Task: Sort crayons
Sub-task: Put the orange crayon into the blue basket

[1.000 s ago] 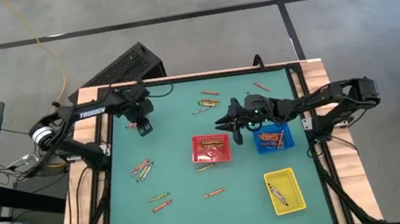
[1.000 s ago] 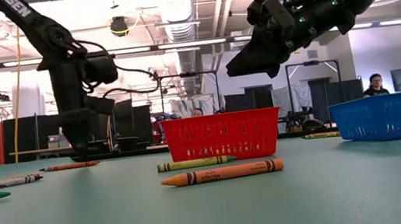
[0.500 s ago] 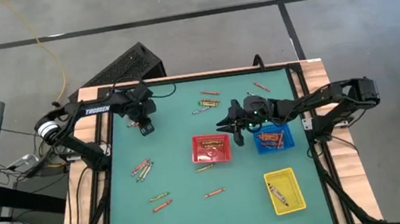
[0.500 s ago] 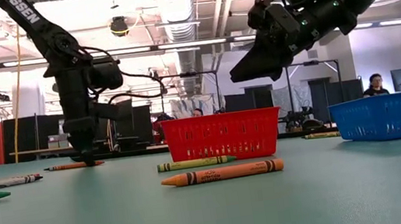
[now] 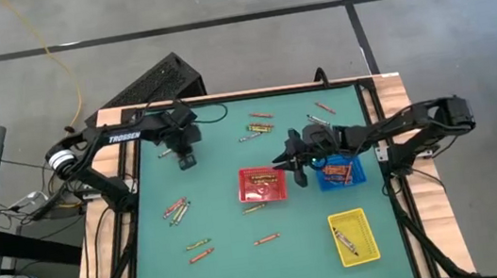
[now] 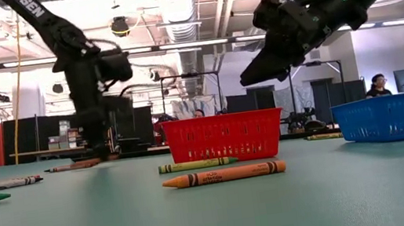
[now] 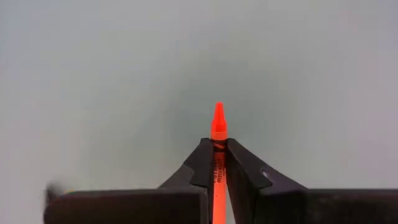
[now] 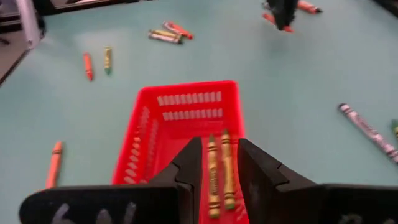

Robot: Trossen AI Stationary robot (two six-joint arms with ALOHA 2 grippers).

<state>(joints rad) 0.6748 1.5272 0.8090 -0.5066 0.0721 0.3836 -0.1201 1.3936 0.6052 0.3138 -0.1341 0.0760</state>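
My left gripper is down at the table's far left and shut on an orange-red crayon. My right gripper hangs open and high over the right end of the red tray. Two yellowish crayons show through its gap, lying on the tray floor. Loose crayons lie flat on the green mat: a group at the left, two near the front, one orange and one green before the red tray, and more at the far edge. My left gripper pinches the orange-red crayon's wrapped shaft between its two fingers. The fingers come from above, pointing down, and close on its two sides. The pointed tip sticks out beyond the fingertips. In the low view the crayon lies at table height.
A blue tray with crayons stands right of the red one, under my right arm. A yellow tray sits near the front right. Bare mat lies in the middle and front left. A person sits far behind the table.
My left gripper has moved a little toward the table's right edge and shut on the orange-red crayon. My right gripper has shifted slightly above the red tray and stayed open.
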